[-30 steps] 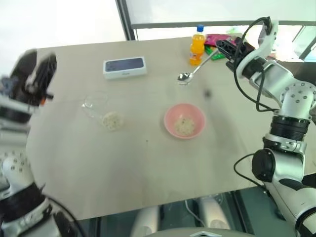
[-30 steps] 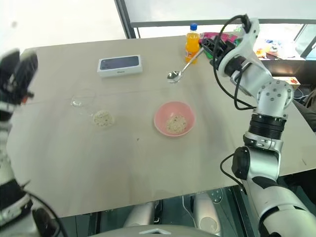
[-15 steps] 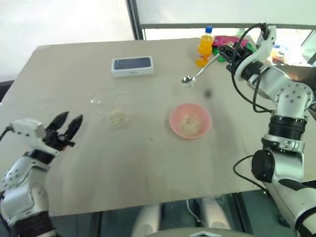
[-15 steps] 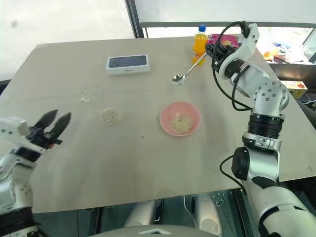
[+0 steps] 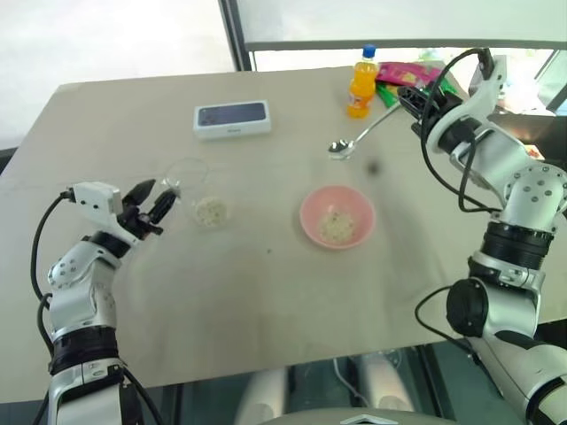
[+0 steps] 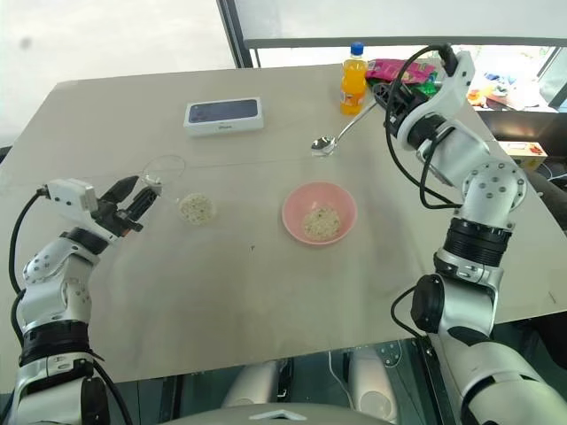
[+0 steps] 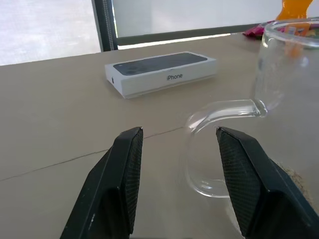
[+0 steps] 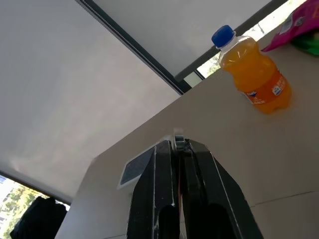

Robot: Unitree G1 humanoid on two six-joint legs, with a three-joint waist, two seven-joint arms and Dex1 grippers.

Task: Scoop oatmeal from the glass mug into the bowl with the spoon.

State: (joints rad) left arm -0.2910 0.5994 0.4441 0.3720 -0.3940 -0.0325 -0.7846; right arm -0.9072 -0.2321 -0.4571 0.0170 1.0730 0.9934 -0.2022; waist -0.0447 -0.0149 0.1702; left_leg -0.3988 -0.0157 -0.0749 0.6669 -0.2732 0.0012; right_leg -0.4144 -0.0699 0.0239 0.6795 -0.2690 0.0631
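Observation:
The glass mug [image 5: 182, 177] stands upright at the table's left with oatmeal [image 5: 210, 211] in its bottom. My left gripper [image 5: 159, 197] is open just short of the mug. In the left wrist view the clear handle [image 7: 219, 114] curves ahead of the spread fingers [image 7: 124, 174], apart from them. The pink bowl [image 5: 306, 208] sits mid-table with some oat flakes inside. Beyond it, my right gripper [image 5: 409, 99] is shut on the handle end of the spoon [image 5: 338, 148], which slants down to the left above the table.
A white phone box [image 5: 232, 119] lies at the back left. An orange drink bottle [image 5: 359, 71] and bright snack packets [image 5: 407, 75] stand at the far edge behind the right gripper. The table's left edge runs close to my left arm.
My left arm has swung down and forward from a raised spot at the left to just behind the mug's handle. The right gripper has kept the spoon nearly still. The camera shifted.

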